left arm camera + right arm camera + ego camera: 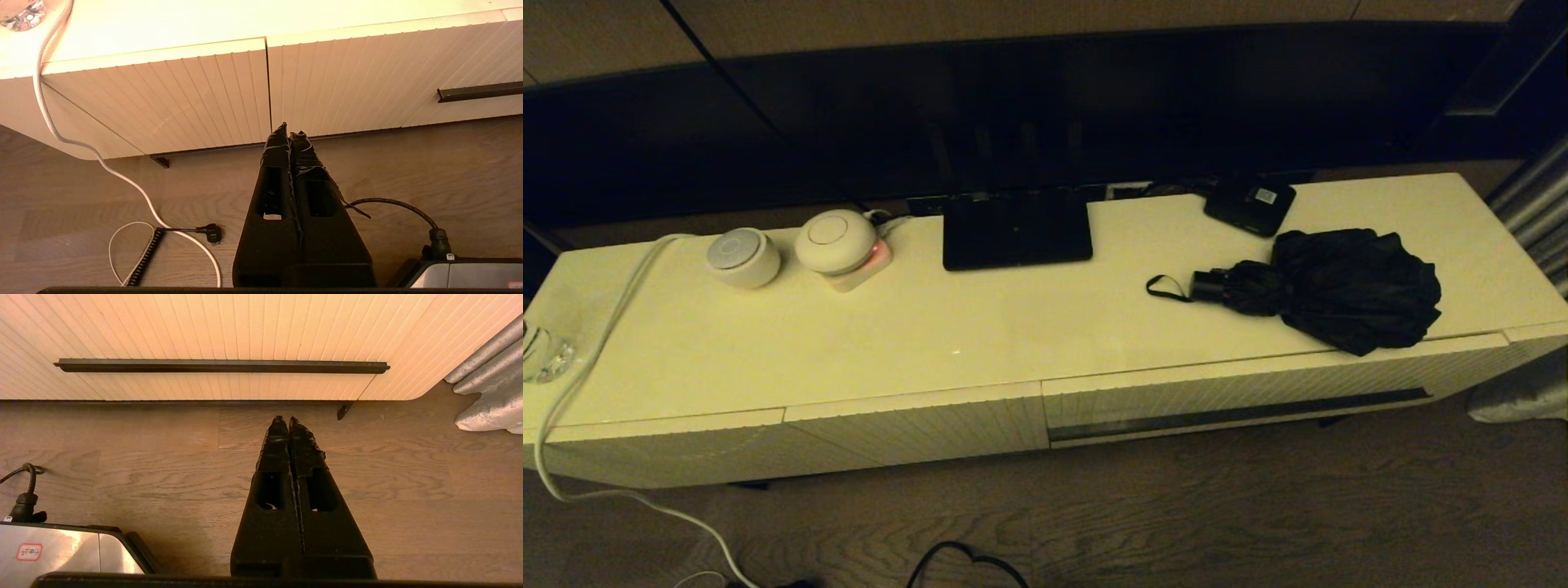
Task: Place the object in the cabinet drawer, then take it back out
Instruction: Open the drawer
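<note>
The right gripper [289, 421] hangs low over the wooden floor [408, 477] in front of the cabinet, its two black fingers pressed flat together with nothing between them and touching nothing. Just beyond its tips stands the cabinet drawer [229, 335], closed, its ribbed cream front crossed by the long dark slot handle [220, 366]. The left gripper [291, 131] is in the same pose further along the cabinet, fingers also pressed together and empty, its tips pointing at the seam between a shorter ribbed front [171, 102] and the drawer. In the head view neither arm shows. The umbrella [1327, 286] lies on the cabinet top [980, 327] above the drawer, its bunchy fabric reaching the front edge, its handle and wrist loop [1166, 287] pointing toward the middle. Behind it sits a small black box with a white label [1250, 204]; further along are a flat black stand [1016, 229], two round white devices [788, 245] and a white cable [596, 351] that runs off the top down to the floor.
</note>
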You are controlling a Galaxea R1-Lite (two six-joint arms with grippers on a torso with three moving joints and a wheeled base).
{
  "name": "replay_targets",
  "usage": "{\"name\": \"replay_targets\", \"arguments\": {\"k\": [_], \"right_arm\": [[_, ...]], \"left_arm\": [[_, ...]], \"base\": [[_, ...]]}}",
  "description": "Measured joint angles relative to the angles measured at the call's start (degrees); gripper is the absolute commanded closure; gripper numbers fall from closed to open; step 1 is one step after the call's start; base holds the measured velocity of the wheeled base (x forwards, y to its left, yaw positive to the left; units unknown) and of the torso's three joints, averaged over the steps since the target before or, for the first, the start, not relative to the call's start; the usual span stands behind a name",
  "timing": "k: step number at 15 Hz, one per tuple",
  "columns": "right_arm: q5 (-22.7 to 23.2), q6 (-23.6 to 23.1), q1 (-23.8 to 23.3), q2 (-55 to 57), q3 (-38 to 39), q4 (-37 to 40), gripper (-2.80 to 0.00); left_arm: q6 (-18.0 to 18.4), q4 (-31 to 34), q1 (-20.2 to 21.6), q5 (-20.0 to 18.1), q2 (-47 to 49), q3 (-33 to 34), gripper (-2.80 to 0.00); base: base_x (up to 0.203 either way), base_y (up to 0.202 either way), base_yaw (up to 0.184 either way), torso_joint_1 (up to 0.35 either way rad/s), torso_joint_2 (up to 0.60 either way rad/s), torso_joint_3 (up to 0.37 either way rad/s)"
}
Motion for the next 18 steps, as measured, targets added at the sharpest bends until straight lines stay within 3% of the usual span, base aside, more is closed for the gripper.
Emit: {"name": "replay_targets", "arguments": {"k": [18], "right_arm": [[-0.30,0.89,0.00,0.00,0.00,-0.08,0.00]], "left_arm": [[0.00,0.04,0.00,0.02,0.00,0.00,0.00]], "base": [[0.000,0.000,0.000,0.000,0.00,0.000]]}}
